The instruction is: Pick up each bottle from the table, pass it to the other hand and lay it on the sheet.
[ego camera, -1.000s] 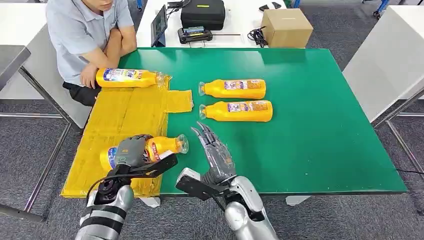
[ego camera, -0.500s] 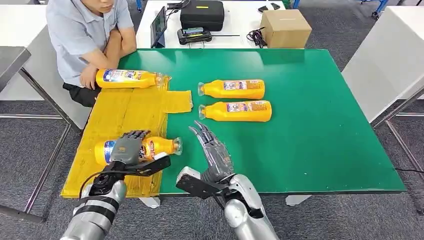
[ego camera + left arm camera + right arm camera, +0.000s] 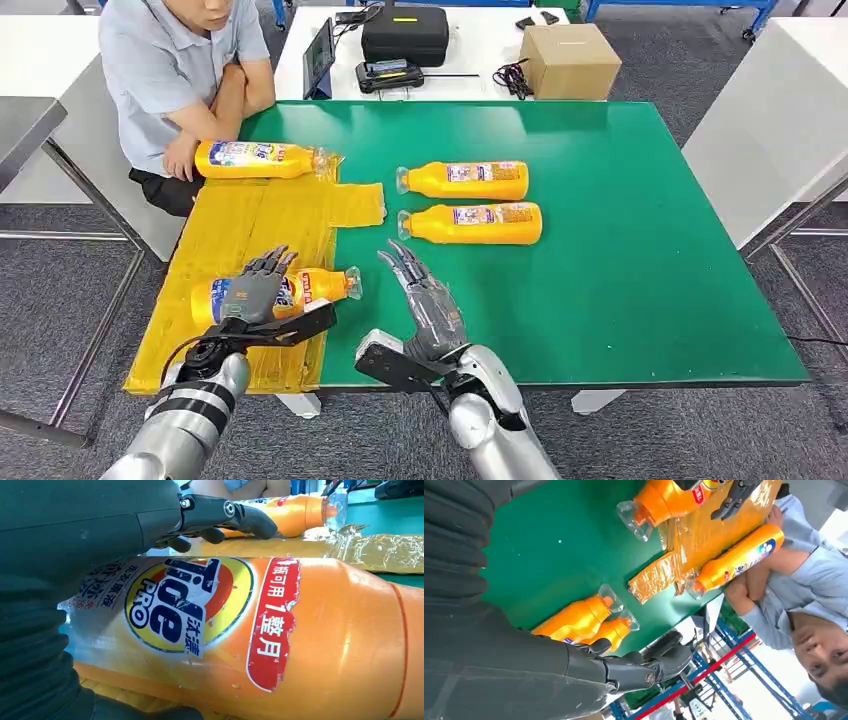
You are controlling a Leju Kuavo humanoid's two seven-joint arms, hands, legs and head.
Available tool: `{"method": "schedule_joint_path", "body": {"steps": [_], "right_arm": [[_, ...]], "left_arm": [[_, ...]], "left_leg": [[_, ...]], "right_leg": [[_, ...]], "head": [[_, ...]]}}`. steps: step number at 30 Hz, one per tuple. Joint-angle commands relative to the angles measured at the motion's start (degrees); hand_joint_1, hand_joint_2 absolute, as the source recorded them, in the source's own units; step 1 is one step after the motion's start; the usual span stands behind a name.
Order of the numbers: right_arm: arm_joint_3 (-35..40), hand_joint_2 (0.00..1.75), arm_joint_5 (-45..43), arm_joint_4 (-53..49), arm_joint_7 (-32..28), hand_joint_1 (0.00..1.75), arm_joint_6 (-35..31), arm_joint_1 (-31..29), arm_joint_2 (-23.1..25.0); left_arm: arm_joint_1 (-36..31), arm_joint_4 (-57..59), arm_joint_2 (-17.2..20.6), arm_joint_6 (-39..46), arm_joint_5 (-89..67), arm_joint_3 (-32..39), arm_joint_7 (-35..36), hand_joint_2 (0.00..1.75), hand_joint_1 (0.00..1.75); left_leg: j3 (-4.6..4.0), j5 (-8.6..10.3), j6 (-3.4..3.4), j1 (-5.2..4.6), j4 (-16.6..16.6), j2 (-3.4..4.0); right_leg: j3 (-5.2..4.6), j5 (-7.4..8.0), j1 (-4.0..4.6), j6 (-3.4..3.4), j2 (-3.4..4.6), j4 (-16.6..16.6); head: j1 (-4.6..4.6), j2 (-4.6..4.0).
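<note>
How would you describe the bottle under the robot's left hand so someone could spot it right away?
Find the yellow sheet covering the left end of the green table. Two orange bottles lie on it; this bottle is the nearer one, by the table's front edge. Its giveaway is the left hand over its label, fingers lifted.

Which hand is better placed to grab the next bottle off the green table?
Right. The right hand is empty beside the nearest bottle; the left hand is over the sheet.
</note>
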Motion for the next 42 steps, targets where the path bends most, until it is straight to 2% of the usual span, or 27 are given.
{"method": "schedule_joint_path", "body": {"steps": [1, 9, 12, 28, 30, 33, 35, 39, 40, 42], "right_arm": [[0.98, 1.75, -0.31, 3.83, -0.18, 0.0, 0.21, -2.64, -2.05], [0.98, 1.75, -0.31, 3.83, -0.18, 0.0, 0.21, -2.64, -2.05], [0.98, 1.75, -0.31, 3.83, -0.18, 0.0, 0.21, -2.64, -2.05], [0.9, 1.75, -0.29, 3.67, -0.11, 0.0, 0.04, -2.51, -2.01], [0.57, 1.75, 0.19, 2.47, 0.46, 0.0, -0.31, -1.68, -1.75], [0.91, 1.75, 0.85, 0.85, 1.13, 0.0, 0.03, -0.87, -1.43], [1.31, 1.75, 1.17, 0.57, 1.5, 0.0, 0.17, -0.86, -1.21], [1.65, 1.75, 1.42, 0.68, 2.05, 0.0, 0.39, -1.29, -1.24], [2.03, 1.75, 1.3, 0.89, 2.15, 0.0, 0.51, -1.97, -1.13], [2.39, 1.75, 1.49, 0.81, 2.56, 0.0, 0.63, -2.36, -1.06]], "left_arm": [[1.19, 6.75, 1.38, 0.24, -0.61, 0.97, 0.15, 1.75, 0.0], [1.19, 6.75, 1.38, 0.24, -0.61, 0.97, 0.15, 1.75, 0.0], [1.19, 6.75, 1.38, 0.24, -0.61, 0.97, 0.15, 1.75, 0.0], [1.45, 5.87, 1.27, 1.61, -0.66, 0.87, -0.38, 1.75, 0.0], [2.73, 0.09, -0.58, 8.1, -0.87, 0.75, -0.85, 1.75, 0.0], [5.27, -14.31, -3.78, 8.48, -0.71, -2.6, -3.1, 1.75, 0.0], [6.27, -18.86, -4.63, 8.72, -0.78, -4.2, -3.4, 1.75, 0.0], [7.9, -22.68, -4.71, 10.1, 0.18, -6.19, -3.98, 1.75, 0.0], [7.64, -23.26, -4.2, 16.91, -1.39, -8.59, -6.16, 1.75, 0.0], [7.7, -24.74, -4.56, 15.42, -1.52, -9.21, -5.54, 1.75, 0.0]], "left_leg": [[0.16, 0.0, -0.07, 0.0, -0.07, 0.15], [0.22, 0.04, -0.09, 0.0, -0.09, 0.16], [0.09, 0.05, -0.24, 0.12, -0.09, 0.39], [0.27, 0.05, -0.12, 0.01, -0.09, 0.19], [0.25, 0.04, -0.13, 0.03, -0.08, 0.18], [0.06, 0.04, -0.16, 0.07, 0.0, 0.09], [-0.02, 0.04, -0.11, 0.08, 0.09, 0.03], [-0.37, 0.12, -0.06, 0.05, 0.08, 0.04], [-0.38, 0.06, -0.08, 0.07, 0.11, 0.06], [-0.4, 0.06, -0.09, 0.06, 0.09, 0.13]], "right_leg": [[0.1, 0.03, 0.0, -0.07, 0.13, -0.04], [0.15, 0.04, 0.0, -0.07, 0.14, -0.03], [-0.02, 0.13, 0.14, -0.28, 0.32, -0.09], [0.2, 0.05, 0.02, -0.1, 0.17, -0.04], [0.19, 0.05, 0.03, -0.11, 0.16, -0.04], [0.06, 0.03, 0.08, -0.16, 0.05, -0.02], [-0.06, 0.03, 0.09, -0.1, -0.03, 0.05], [-0.38, 0.09, 0.05, -0.18, -0.01, 0.05], [-0.39, 0.05, 0.08, -0.22, 0.01, 0.07], [-0.41, 0.08, 0.07, -0.2, 0.06, 0.06]], "head": [[0.0, 0.0], [0.0, 0.0], [0.0, 0.0], [0.0, 0.0], [0.0, 0.0], [0.02, 0.0], [0.0, 0.0], [0.02, 0.0], [0.02, 0.0], [0.0, 0.0]]}}
